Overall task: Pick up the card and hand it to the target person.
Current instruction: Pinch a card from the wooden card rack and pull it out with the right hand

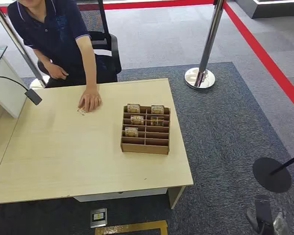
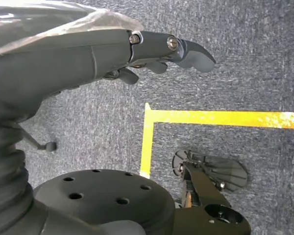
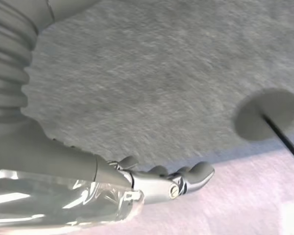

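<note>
From the head view the cards (image 1: 133, 108) stand upright in the slotted box (image 1: 145, 147) near the table's (image 1: 64, 156) right edge — their long axes along the slots, nearer the right hand (image 1: 265, 218). At each wrist, left hand (image 2: 164, 51) and right hand hang over carpet — fingers loosely extended, holding nothing.

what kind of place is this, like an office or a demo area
Probably a roped-off demo or reception spot in an office-like hall: grey carpet with a red floor stripe, chrome barrier posts, and a light wooden desk where a seated person faces a wooden card rack.
</note>
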You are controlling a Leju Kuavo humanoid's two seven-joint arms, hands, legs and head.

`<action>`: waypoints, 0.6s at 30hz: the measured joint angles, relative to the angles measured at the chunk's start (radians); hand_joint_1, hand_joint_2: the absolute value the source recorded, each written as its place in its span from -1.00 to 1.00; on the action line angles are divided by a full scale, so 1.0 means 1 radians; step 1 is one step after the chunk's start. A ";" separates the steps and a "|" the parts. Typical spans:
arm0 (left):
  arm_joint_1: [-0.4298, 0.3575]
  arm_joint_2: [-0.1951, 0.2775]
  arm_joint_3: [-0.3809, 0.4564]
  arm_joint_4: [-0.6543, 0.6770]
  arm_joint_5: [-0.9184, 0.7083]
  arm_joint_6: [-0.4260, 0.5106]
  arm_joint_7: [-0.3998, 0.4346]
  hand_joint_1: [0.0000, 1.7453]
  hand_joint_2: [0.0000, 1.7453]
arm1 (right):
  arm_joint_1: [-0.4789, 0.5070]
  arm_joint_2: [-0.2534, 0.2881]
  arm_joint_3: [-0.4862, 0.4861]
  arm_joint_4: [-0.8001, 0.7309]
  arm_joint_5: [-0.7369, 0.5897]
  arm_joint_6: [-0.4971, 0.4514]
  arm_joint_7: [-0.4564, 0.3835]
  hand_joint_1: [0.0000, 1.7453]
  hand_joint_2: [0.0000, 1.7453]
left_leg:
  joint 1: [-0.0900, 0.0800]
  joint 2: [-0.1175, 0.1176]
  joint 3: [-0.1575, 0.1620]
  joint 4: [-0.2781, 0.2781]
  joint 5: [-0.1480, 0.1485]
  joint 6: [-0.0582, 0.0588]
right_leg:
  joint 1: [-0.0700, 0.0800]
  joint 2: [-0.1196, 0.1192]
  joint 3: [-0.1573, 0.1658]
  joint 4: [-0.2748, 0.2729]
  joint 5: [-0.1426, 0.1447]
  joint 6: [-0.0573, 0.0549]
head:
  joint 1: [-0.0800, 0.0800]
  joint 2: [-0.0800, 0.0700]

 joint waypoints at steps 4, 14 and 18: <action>-0.001 -0.002 0.005 0.000 -0.003 0.004 -0.003 -1.00 1.00 | 0.014 0.014 0.010 -0.103 -0.023 -0.012 -0.015 -1.00 1.00 | 0.000 0.000 0.000 0.000 0.000 0.000 | 0.000 0.000 0.000 0.000 0.000 0.000 | 0.000 0.000; -0.006 -0.009 0.025 0.000 -0.010 0.014 -0.018 -1.00 1.00 | 0.083 0.053 0.135 -0.471 -0.082 -0.052 -0.053 -1.00 1.00 | 0.000 0.000 -0.001 0.000 0.000 0.000 | 0.000 0.000 0.000 0.000 0.000 0.000 | 0.000 0.000; -0.009 -0.010 0.025 0.000 -0.017 0.015 -0.024 -1.00 1.00 | 0.106 0.062 0.220 -0.603 -0.079 -0.059 -0.058 -1.00 1.00 | 0.000 0.000 -0.001 0.000 0.000 0.000 | 0.000 0.000 0.000 0.000 0.000 0.000 | 0.000 0.000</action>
